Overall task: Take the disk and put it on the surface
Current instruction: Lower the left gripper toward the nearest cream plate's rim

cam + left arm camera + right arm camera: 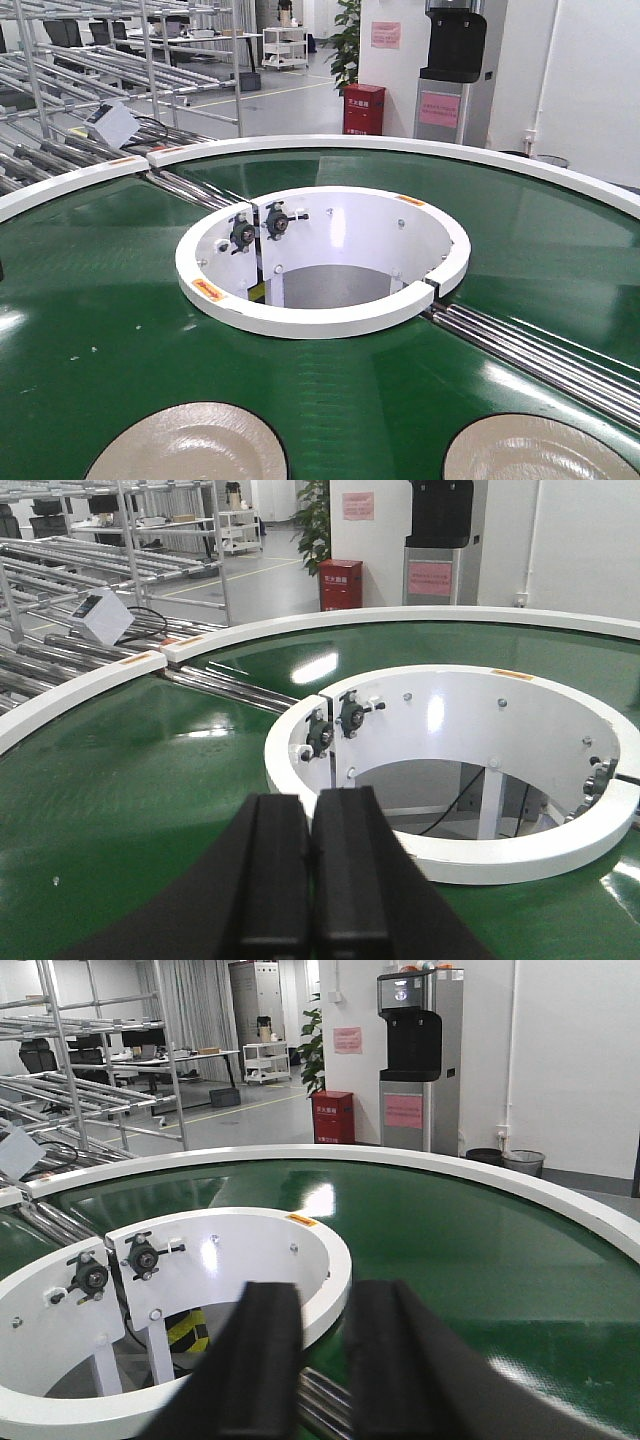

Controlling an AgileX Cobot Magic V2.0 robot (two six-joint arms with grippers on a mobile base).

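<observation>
Disks, two, pale and plate-like: left disk (186,446) and right disk (545,450), both flat on the near side of the green conveyor belt (90,300), short of the white inner ring (300,322); shown in the front view only; left end effector (310,810) clenched, fingers touching, above the belt, left wrist view only; right end effector (328,1305) released, fingers parted, near the ring, right wrist view only; disk-to-end-effector relation: cannot tell.

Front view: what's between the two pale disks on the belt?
Nothing but bare green belt separates the left disk and right disk, shown in the front view.
</observation>
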